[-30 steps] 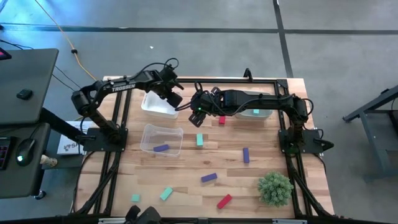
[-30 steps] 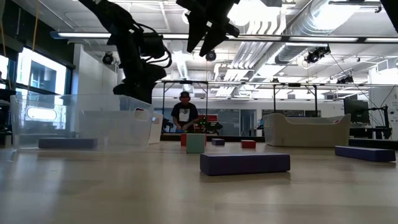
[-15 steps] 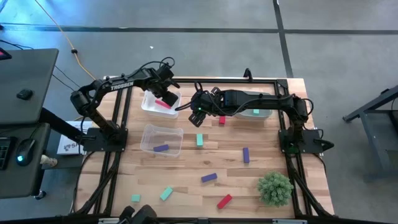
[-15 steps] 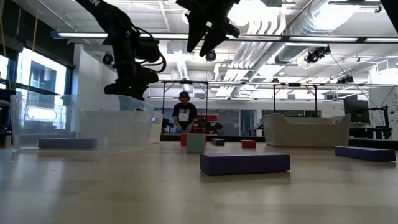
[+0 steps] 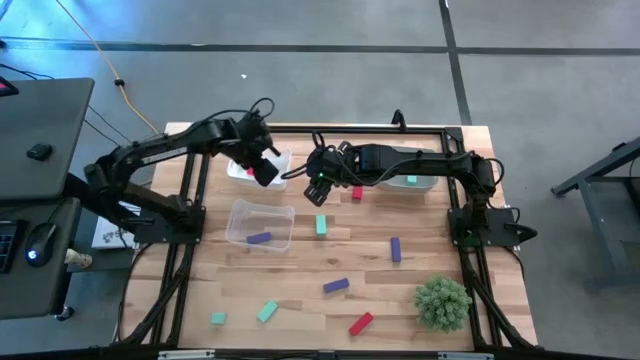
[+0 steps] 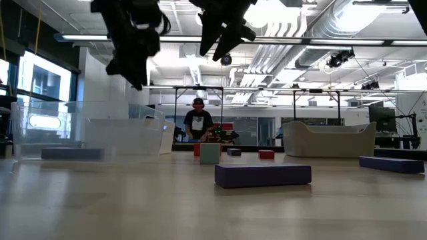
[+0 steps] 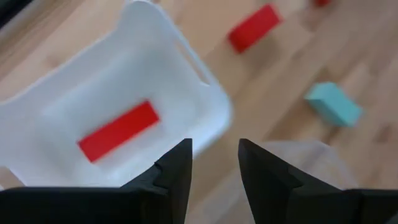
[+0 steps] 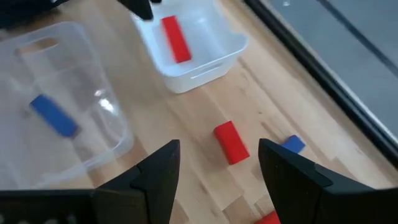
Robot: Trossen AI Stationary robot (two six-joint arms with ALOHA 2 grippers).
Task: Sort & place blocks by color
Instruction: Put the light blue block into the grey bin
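Note:
My left gripper hangs open above the white bin, touching nothing. In the left wrist view its fingers frame the bin's near rim, and a red block lies flat on the bin floor. My right gripper hovers open over the table's far middle. A red block lies on the wood below the gap between its fingers. A purple block lies in the clear bin. A teal block sits in the far-right bin. Other red, purple and teal blocks lie scattered on the wood.
Loose on the table are a teal block, two purple blocks, two teal blocks and two red blocks. A bushy green plant ball stands at the near right. A person stands beyond the far edge.
My left gripper has risen and shifted slightly over the white bin toward the table's left and near side. The red block, hidden under that gripper one second ago, now lies partly in view from above in the white bin.

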